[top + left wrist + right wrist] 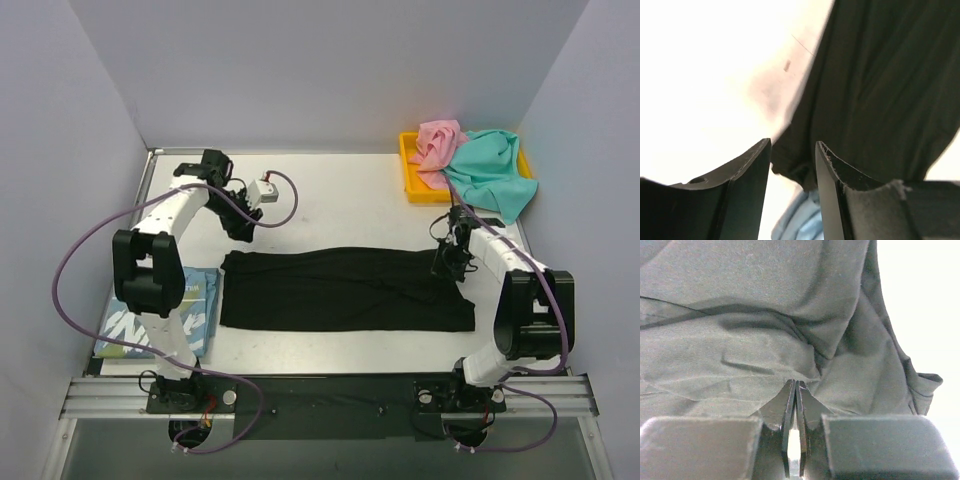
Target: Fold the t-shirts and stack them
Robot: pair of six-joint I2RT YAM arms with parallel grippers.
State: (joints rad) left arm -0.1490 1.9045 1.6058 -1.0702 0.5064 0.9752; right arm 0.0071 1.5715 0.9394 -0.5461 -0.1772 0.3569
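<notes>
**A:** Where is the black shirt (345, 290) found?

**B:** It is laid flat across the middle of the table (340, 200). It is folded into a long band running left to right.

**A:** How is the left gripper (793, 145) seen?

**B:** It is poised at the band's far left corner. In the wrist view its fingers (747, 175) are parted to a middling gap and nothing is held between them. The shirt's corner and bare table are seen through the gap.

**A:** And the right gripper (795, 385)?

**B:** It is set at the band's far right corner. Its fingers are pressed tight together, with the tips against puckered black cloth. Whether a fold is pinched cannot be told.

**A:** Where are the other shirts placed?

**B:** The blue shirt (203, 300) is laid folded at the near left, just beside the band's left end and partly hidden by the left arm. White lettering is seen on it. The pink shirt (437, 140) is bunched in the tray (408, 160) at the far right corner. The teal shirt (490, 172) is draped over the tray's right side and hangs past its near edge.
</notes>
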